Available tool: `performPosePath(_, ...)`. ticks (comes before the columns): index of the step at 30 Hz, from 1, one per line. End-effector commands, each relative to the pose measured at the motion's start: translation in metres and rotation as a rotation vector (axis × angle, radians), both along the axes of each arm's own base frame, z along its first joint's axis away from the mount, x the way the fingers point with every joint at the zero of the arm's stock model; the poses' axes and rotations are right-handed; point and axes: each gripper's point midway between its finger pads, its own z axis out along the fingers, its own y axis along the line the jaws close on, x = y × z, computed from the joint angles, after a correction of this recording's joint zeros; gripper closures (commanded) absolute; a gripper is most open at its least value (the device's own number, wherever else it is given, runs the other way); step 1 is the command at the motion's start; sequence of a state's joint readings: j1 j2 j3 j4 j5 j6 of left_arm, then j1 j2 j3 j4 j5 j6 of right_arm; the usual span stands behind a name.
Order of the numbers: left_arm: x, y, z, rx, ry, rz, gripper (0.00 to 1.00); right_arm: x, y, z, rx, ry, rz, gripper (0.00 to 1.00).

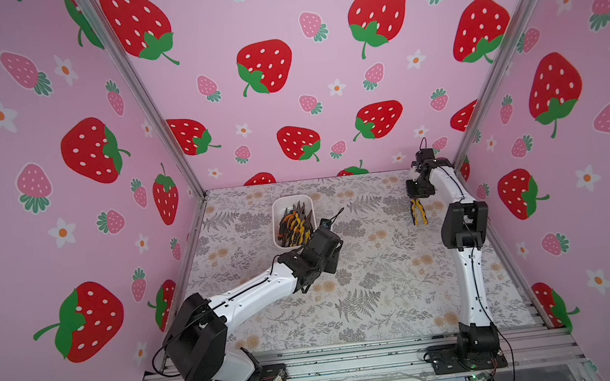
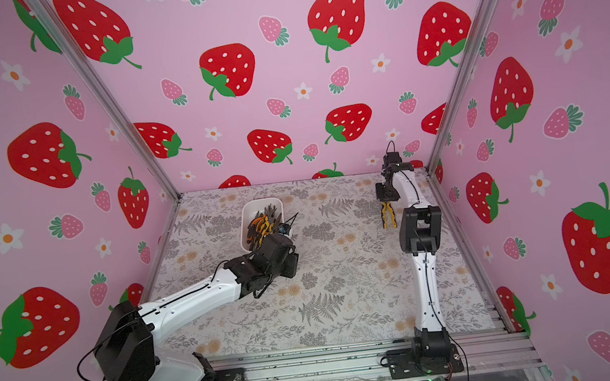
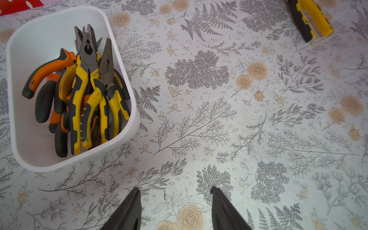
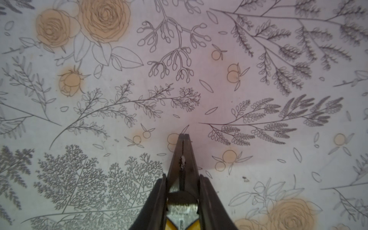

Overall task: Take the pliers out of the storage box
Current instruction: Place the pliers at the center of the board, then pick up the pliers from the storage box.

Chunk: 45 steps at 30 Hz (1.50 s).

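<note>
The white storage box [image 1: 291,199] stands at the back left of the table, and several orange-and-black and yellow-and-black pliers [image 1: 293,225] lie heaped in it. The left wrist view shows the same box [image 3: 127,127] and the pliers heap [image 3: 87,89]. My left gripper [image 3: 174,191] hangs open and empty over bare table just beside the box's near end. At the back right, my right gripper [image 1: 414,200] points down, its fingers pressed against both sides of the head of one yellow-and-black pair of pliers [image 1: 418,214]. That pair's nose [image 4: 183,151] is low over the table.
A floral-patterned cloth [image 1: 373,269] covers the table, walled by strawberry-print panels on three sides. Aluminium posts stand at the back corners and a rail [image 1: 352,364] bearing both arm bases runs along the front. The right arm's elbow [image 1: 463,225] rises near the right wall.
</note>
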<state>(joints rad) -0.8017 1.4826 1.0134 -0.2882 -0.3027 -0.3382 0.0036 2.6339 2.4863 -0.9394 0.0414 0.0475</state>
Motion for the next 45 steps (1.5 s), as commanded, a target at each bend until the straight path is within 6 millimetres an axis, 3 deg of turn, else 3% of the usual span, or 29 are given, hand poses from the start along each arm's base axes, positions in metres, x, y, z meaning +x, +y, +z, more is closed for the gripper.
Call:
performPosePath(1, 0.002, 0.003, 0.008, -0.017, -0.01, 0.01, 0.42, 0.0, -0.002, -0.02, 0.004, 0.025, -0.015, 0.66)
performPosePath(7, 0.004, 0.011, 0.016, -0.029, -0.009, 0.024, 0.42, 0.002, -0.002, -0.018, 0.002, 0.017, -0.019, 0.6)
performPosePath(10, 0.008, 0.017, 0.02, -0.055, 0.006, 0.045, 0.41, 0.005, -0.006, -0.004, -0.014, -0.012, -0.041, 0.55)
performPosePath(13, 0.015, 0.029, 0.023, -0.056, 0.029, 0.083, 0.41, 0.011, -0.013, 0.031, -0.038, -0.086, -0.077, 0.53)
performPosePath(17, 0.032, 0.046, 0.026, -0.027, 0.09, 0.128, 0.4, 0.007, -0.011, 0.102, -0.015, -0.21, -0.123, 0.53)
performPosePath(21, 0.06, 0.058, 0.04, -0.008, 0.11, 0.145, 0.4, -0.02, 0.012, 0.163, 0.005, -0.291, -0.116, 0.54)
performPosePath(24, 0.087, 0.078, 0.044, 0.042, 0.146, 0.171, 0.42, -0.049, 0.044, 0.182, 0.032, -0.285, -0.079, 0.54)
performPosePath(30, 0.132, 0.11, 0.03, 0.292, 0.178, 0.168, 0.46, -0.128, 0.114, 0.16, 0.118, -0.17, 0.035, 0.54)
performPosePath(35, 0.161, 0.12, 0.003, 0.442, 0.219, 0.094, 0.53, -0.19, 0.148, 0.15, 0.226, -0.142, 0.089, 0.54)
performPosePath(39, 0.173, 0.121, -0.018, 0.489, 0.273, 0.026, 0.54, -0.224, 0.156, 0.15, 0.225, -0.125, 0.132, 0.54)
performPosePath(45, 0.182, 0.129, -0.034, 0.55, 0.329, 0.02, 0.54, -0.248, 0.147, 0.145, 0.198, -0.11, 0.149, 0.54)
